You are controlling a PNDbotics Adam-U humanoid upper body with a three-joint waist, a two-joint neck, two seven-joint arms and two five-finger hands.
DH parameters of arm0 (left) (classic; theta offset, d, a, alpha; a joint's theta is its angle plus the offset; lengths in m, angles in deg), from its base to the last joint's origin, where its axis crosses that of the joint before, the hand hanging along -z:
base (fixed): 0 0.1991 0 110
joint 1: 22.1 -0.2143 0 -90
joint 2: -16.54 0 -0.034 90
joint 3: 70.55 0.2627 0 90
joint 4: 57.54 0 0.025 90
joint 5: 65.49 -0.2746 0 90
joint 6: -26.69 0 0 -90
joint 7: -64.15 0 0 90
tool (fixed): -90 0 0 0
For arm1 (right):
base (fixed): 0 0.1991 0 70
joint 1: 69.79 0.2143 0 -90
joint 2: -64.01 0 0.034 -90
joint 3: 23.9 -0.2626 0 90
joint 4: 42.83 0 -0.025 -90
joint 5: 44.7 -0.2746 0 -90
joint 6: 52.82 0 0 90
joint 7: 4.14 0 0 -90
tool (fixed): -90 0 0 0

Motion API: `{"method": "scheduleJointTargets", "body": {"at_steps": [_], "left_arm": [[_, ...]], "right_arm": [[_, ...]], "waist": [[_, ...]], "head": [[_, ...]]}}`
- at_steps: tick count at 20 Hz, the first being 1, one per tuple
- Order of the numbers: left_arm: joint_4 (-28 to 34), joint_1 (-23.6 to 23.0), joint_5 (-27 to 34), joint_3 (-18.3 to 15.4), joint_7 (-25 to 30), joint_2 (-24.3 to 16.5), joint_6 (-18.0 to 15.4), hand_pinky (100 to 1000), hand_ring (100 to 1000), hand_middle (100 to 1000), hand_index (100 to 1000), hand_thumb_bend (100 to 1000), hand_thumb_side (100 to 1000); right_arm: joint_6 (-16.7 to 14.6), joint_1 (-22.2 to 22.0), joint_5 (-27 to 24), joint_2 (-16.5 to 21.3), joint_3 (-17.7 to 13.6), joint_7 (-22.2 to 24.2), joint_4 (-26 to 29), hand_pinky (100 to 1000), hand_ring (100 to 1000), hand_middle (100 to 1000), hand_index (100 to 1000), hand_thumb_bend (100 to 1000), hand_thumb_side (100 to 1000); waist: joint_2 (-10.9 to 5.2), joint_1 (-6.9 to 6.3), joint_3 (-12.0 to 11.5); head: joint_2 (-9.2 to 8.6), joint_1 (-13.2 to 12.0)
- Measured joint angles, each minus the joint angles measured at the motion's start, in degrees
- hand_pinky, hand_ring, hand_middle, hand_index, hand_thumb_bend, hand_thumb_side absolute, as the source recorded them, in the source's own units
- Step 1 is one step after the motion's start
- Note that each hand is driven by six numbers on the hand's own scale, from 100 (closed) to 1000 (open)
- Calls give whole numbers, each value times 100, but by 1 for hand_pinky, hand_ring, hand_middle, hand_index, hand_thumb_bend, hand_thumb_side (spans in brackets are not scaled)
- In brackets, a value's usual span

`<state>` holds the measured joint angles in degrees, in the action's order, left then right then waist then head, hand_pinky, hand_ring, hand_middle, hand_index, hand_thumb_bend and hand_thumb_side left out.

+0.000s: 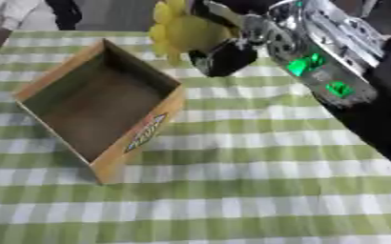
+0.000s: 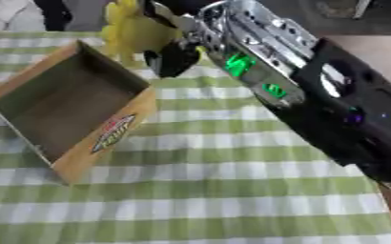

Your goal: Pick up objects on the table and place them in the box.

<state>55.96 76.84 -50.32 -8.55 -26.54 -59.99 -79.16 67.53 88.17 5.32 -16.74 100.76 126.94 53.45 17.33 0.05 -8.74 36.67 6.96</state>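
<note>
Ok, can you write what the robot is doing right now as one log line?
right robot hand: holding yellow toy | position: beside box's far corner, raised | box: looks empty | left robot hand: not in view

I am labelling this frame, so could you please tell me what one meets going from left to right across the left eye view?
Cardboard box → yellow object, with the right hand curled round it → the right arm, silver with green lights, reaching in from the right edge. All lie over the green checked tablecloth.
</note>
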Motion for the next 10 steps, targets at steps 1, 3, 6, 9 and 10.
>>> {"method": "scheduleJointTargets", "body": {"at_steps": [1, 3, 6, 9, 10], "left_arm": [[0, -1, 5, 10, 5, 0, 2, 680, 619, 595, 701, 100, 879], [0, -2, 22, 22, 17, 0, -1, 680, 619, 595, 701, 100, 879], [0, -2, 45, 31, 36, 0, 1, 680, 619, 595, 701, 100, 879], [0, 0, 69, 58, 49, 0, 5, 680, 619, 595, 701, 100, 879], [0, 0, 83, 59, 54, 1, 8, 680, 619, 595, 701, 100, 879]], "right_arm": [[-6, 70, 57, -132, 0, 6, -83, 810, 827, 439, 536, 100, 255], [-13, 192, 186, -418, -4, 13, -279, 814, 827, 439, 537, 100, 257], [11, 288, 384, -932, -56, -11, -632, 820, 826, 438, 537, 100, 247], [95, 314, 535, -1410, -127, -95, -1028, 821, 827, 439, 539, 100, 251], [140, 317, 589, -1557, -155, -140, -1179, 821, 827, 439, 540, 100, 253]], "waist": [[0, 0, -17], [0, -1, -58], [0, -2, -105], [0, -5, -173], [0, -6, -191]], "head": [[0, 20], [0, 64], [0, 145], [-1, 230], [-2, 255]]}}
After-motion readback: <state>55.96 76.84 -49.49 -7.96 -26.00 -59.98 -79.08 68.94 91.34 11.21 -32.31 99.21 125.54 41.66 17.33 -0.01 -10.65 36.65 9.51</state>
